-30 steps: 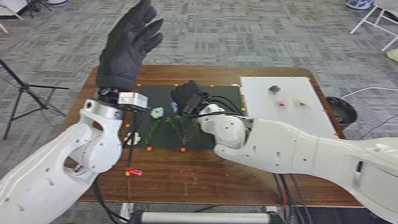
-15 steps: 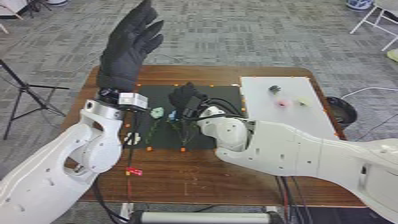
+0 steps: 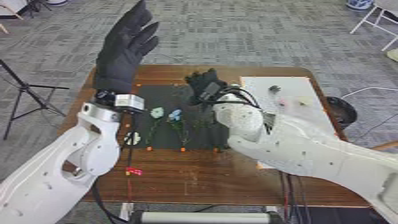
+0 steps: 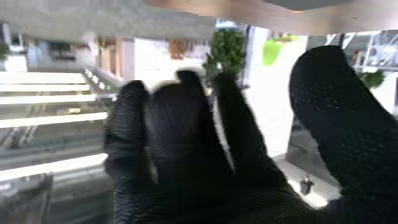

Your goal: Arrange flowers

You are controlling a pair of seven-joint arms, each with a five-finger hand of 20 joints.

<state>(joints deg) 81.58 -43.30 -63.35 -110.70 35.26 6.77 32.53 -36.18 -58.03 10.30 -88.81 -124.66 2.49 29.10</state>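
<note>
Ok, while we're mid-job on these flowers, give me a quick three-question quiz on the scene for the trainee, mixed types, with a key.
1. Fill in the colour: the blue flower lies on a mat that is ____.
2. True or false: the right hand is nearer to the white board than the left hand is.
3. Multiple choice: where is the small pink piece?
A) Beside the blue flower
B) On the white board
C) On the left hand

Key: 1. black (or dark); 2. true; 3. B
</note>
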